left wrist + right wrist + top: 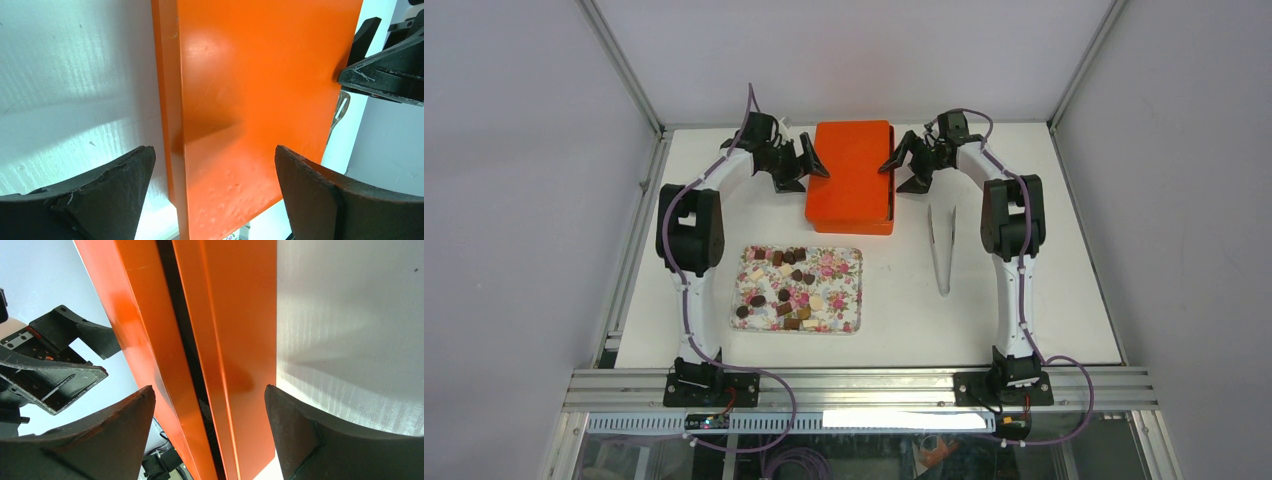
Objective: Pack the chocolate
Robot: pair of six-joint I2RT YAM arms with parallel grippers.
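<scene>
Left gripper [809, 177] and right gripper [897, 176] are both spread open, straddling opposite side edges of the orange box [852, 175], nothing clamped. They are likely set to lift the lid for filling. Chocolate [790, 288] sits loose on the floral tray [854, 256], nearer the bases. Tongs [941, 250] lie right of the box, untouched.

Bright, even overhead light leaves soft glare on the orange box [210, 55] and white table [65, 75], shadows faint.
</scene>
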